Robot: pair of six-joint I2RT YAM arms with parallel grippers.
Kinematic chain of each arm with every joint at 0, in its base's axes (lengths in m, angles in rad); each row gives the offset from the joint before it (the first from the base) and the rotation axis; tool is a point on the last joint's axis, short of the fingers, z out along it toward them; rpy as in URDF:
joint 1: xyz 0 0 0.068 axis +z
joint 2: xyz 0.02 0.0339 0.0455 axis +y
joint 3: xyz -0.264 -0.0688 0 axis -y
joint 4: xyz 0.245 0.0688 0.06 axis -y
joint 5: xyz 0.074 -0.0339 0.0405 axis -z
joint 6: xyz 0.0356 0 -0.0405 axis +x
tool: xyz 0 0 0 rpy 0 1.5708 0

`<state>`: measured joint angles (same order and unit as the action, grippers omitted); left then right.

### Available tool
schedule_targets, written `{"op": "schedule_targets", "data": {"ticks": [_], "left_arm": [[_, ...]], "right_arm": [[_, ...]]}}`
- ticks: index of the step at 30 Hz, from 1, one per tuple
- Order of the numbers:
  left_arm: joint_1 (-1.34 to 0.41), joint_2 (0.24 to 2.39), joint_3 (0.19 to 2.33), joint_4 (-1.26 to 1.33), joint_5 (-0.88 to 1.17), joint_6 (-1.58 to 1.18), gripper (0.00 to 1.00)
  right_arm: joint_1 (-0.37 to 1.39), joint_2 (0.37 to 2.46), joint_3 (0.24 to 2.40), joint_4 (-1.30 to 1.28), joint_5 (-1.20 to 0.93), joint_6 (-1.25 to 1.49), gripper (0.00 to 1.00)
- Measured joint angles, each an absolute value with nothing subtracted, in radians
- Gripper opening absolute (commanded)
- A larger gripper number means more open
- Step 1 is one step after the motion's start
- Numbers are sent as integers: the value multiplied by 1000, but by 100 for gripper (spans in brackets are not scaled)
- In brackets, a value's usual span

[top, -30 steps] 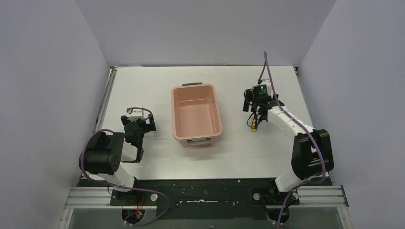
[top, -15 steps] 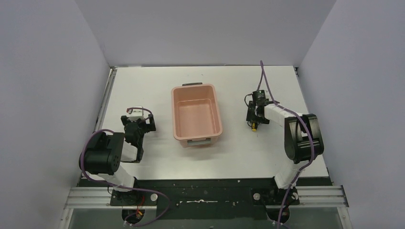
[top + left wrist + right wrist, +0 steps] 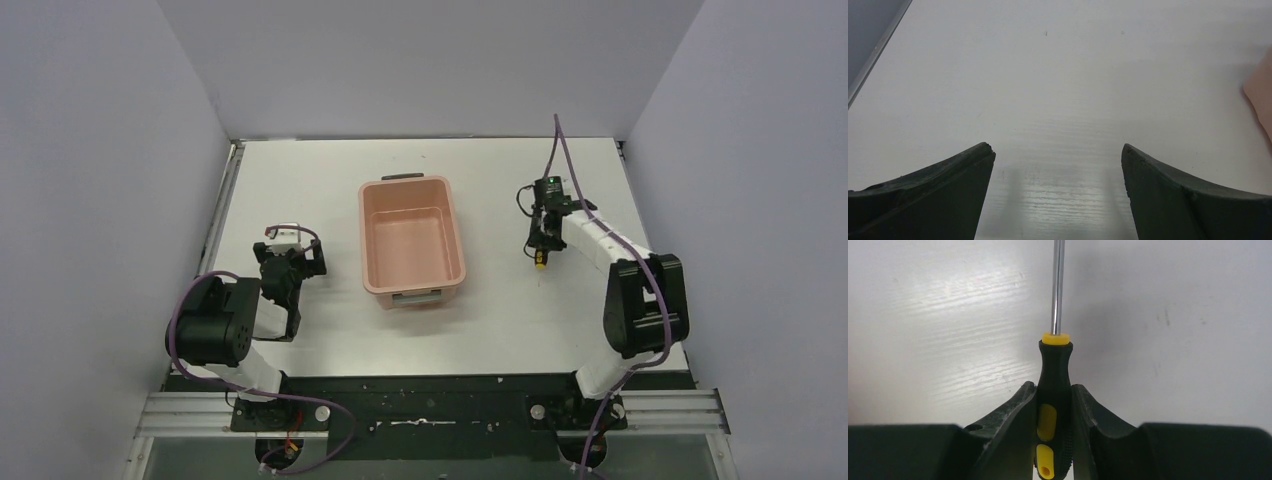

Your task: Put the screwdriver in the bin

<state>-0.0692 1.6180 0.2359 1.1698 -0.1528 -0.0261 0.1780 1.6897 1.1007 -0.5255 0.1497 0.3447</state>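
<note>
The screwdriver (image 3: 1054,390) has a black and yellow handle and a thin metal shaft that runs up out of the right wrist view. My right gripper (image 3: 1054,390) is shut on its handle, both fingers pressed against it, just above the white table. From above, the screwdriver (image 3: 540,262) and right gripper (image 3: 541,245) sit to the right of the salmon-pink bin (image 3: 411,243), a gap of table between them. The bin is empty. My left gripper (image 3: 1058,152) stands open over bare table, left of the bin (image 3: 1262,95).
Grey walls close in the white table (image 3: 300,180) on the left, back and right. A metal rail (image 3: 225,210) runs along the table's left edge. The arm bases are bolted to a dark strip at the near edge.
My right gripper has closed from wide open onto the screwdriver's handle. The right arm shifted its elbow. The left arm and the bin have not moved.
</note>
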Motion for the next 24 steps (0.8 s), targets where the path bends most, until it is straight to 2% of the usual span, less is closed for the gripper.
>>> {"op": "schedule_targets", "data": {"ticks": [10, 18, 24], "left_arm": [[-69, 1618, 236, 1170, -153, -26, 97], [-69, 1618, 236, 1170, -153, -26, 97], [-69, 1618, 236, 1170, -153, -26, 97]], "right_arm": [[276, 1514, 1448, -746, 273, 310, 0], [557, 1531, 1708, -890, 356, 339, 2], [791, 1596, 1785, -875, 360, 365, 2]]}}
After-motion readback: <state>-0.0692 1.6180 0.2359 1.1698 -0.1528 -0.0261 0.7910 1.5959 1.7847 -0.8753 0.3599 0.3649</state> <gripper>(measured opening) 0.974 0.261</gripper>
